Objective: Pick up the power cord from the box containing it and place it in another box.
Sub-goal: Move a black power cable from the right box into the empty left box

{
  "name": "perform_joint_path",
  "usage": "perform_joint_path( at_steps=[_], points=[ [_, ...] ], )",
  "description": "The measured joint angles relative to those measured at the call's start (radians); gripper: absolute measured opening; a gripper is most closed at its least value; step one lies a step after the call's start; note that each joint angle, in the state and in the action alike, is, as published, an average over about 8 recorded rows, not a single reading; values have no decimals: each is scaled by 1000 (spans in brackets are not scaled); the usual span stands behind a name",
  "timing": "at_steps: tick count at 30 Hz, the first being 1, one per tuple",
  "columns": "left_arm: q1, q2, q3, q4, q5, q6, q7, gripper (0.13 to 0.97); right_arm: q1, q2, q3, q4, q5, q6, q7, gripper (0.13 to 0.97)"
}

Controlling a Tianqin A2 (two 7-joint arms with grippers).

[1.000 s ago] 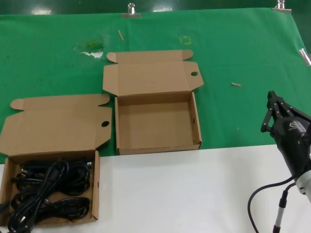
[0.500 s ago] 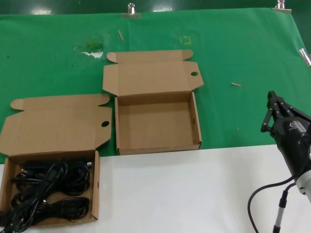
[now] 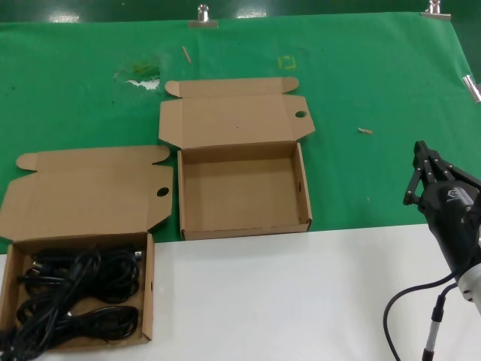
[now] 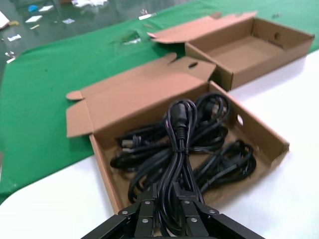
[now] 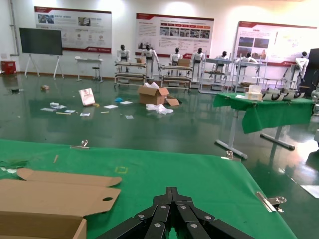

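Observation:
In the left wrist view my left gripper [image 4: 168, 195] is shut on a power cord [image 4: 179, 124], a black looped bundle held just above the box containing it [image 4: 101, 158]. Other black cords [image 4: 224, 162] lie in that box. In the head view this box [image 3: 149, 289] is at the near left with cords [image 3: 75, 301] inside; the left gripper is off the lower left edge. Another box [image 3: 244, 228], open with nothing in it, stands in the middle and also shows in the left wrist view [image 4: 239, 74]. My right gripper [image 3: 423, 156] is shut and idle at the right, also seen in its wrist view [image 5: 172, 191].
Both boxes have lids [image 3: 90, 199] folded open toward the far side. The far half of the table is green cloth [image 3: 376, 75] with small scraps [image 3: 364, 131]; the near half is white [image 3: 285, 301]. The right arm's cable [image 3: 402, 308] hangs at the near right.
The held cord bundle has slid toward the lower left corner of the head view, leaving less of it over the box. The right arm has not moved.

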Motion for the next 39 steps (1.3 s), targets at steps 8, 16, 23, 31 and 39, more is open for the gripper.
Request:
perform_joint_path(
  at_steps=[8, 16, 23, 31, 39],
  points=[
    [13, 0, -58, -62, -41, 18, -48, 194, 0, 0, 0, 0, 0, 0, 0, 138],
    [44, -12, -155, -163, -90, 31, -127, 190, 0, 0, 0, 0, 0, 0, 0, 138],
    [13, 16, -207, -239, -79, 35, -167, 188, 0, 0, 0, 0, 0, 0, 0, 138],
    [-269, 222, 58, -284, 206, 1, -209, 177, 0, 0, 0, 0, 0, 0, 0, 138],
    [-550, 491, 230, -184, 558, 92, -242, 176, 0, 0, 0, 0, 0, 0, 0, 138]
  ],
)
